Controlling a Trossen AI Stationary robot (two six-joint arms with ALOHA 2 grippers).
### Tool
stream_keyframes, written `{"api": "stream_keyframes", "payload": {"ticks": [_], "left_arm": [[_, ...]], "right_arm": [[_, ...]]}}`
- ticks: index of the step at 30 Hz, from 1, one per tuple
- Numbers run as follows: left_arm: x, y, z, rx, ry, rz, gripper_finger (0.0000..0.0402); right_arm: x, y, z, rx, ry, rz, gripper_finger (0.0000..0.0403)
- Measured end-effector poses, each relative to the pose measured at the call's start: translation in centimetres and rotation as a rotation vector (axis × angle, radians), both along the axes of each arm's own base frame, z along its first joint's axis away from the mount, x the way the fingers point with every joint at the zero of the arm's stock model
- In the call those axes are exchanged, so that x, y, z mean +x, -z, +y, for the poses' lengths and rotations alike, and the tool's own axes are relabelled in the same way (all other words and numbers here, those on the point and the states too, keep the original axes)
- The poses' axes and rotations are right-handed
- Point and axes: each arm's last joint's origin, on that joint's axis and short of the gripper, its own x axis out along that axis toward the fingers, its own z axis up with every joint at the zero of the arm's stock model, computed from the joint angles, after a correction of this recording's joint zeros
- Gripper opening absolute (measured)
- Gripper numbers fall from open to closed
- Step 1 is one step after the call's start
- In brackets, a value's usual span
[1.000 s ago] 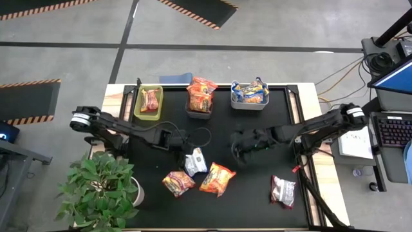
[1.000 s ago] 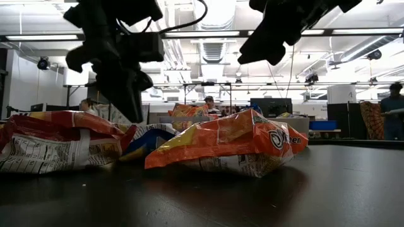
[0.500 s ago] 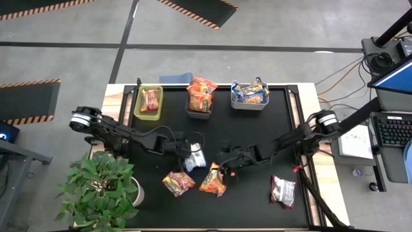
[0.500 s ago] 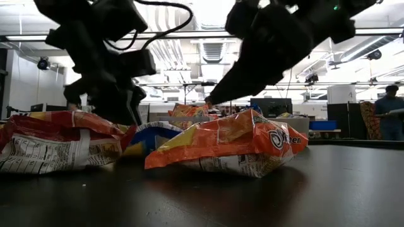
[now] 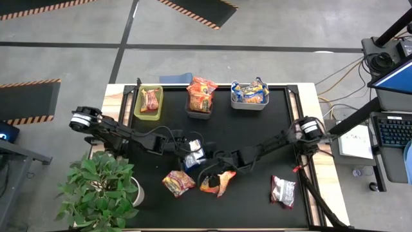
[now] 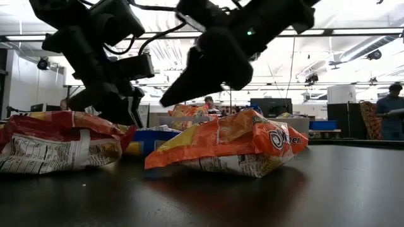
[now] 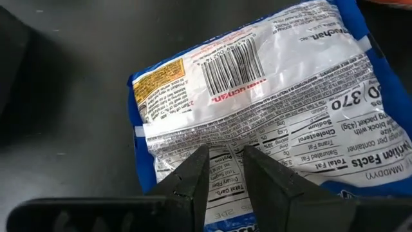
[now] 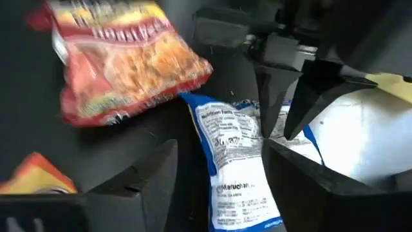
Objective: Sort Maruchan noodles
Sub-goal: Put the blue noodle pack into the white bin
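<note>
1. Where the black table mat meets its far edge, three bins stand in a row: a green bin with one red packet, a dark bin heaped with orange packets, and a white bin holding blue-and-yellow packets.
2. The left gripper is low over the blue-and-white packet near the mat's centre. In the left wrist view its fingers stand slightly apart, tips pressed on the packet's printed back; it has not clamped the packet.
3. The right gripper reaches across toward the blue-and-white packet. In the right wrist view its fingers are spread wide, with the blue-and-white packet and the left gripper straight ahead.
4. In the low view the orange packet lies flat on the mat, with the right gripper above it, not touching.
5. A red-and-orange packet lies toward the mat's near edge, just left of the orange one.
6. A silver-and-red packet lies well apart, at the near right corner.
7. A potted plant stands off the mat's near left corner.
</note>
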Motion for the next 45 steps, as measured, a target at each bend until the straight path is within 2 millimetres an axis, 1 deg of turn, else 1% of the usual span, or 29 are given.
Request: {"api": "stream_keyframes", "payload": {"ticks": [5, 9, 15, 21, 24, 27, 32, 35, 37, 38, 41, 45], "left_arm": [[0.0, 0.0, 0.1, 0.015, -0.008, -0.006, 0.0079], [0.1, -0.1, 0.0, 0.014, -0.008, -0.012, 0.0079], [0.1, -0.1, 0.0, 0.013, -0.007, -0.017, 0.0079], [0.4, -0.2, 0.0, 0.007, -0.006, -0.046, 0.0079], [0.6, -0.4, -0.1, 0.001, -0.005, -0.074, 0.0079], [0.7, -0.5, -0.1, 0.002, 0.003, -0.09, 0.0079], [1.0, -1.0, -0.2, 0.003, 0.026, -0.098, 0.0079], [1.3, -2.0, -0.4, 0.026, 0.07, -0.122, 0.0079], [1.7, -2.9, -0.6, 0.053, 0.113, -0.147, 0.0079], [1.8, -3.4, -0.7, 0.068, 0.134, -0.159, 0.0079], [2.5, -4.6, -0.8, 0.139, 0.17, -0.189, 0.0079], [3.2, -6.0, -0.8, 0.228, 0.205, -0.221, 0.0079]], "right_arm": [[1.3, 0.9, 0.2, -0.095, 0.038, 0.062, 0.0252], [2.3, 2.3, 0.1, -0.138, 0.069, 0.09, 0.0262], [3.1, 3.6, -0.9, -0.158, 0.149, 0.101, 0.0251], [3.1, 3.8, -1.9, -0.094, 0.163, 0.13, 0.0232], [3.2, 3.9, -2.5, -0.037, 0.145, 0.156, 0.0216], [3.1, 4.1, -3.0, -0.009, 0.152, 0.183, 0.0187], [3.0, 4.1, -3.3, 0.0, 0.167, 0.192, 0.0106], [2.9, 3.7, -3.3, 0.0, 0.16, 0.196, 0.0052], [2.7, 3.2, -3.4, 0.018, 0.143, 0.207, 0.0022], [2.5, 2.8, -3.4, 0.031, 0.136, 0.211, 0.0016], [1.9, 1.2, -3.7, 0.068, 0.153, 0.221, 0.0012], [0.5, -1.8, -4.5, 0.155, 0.175, 0.25, 0.0009]]}}
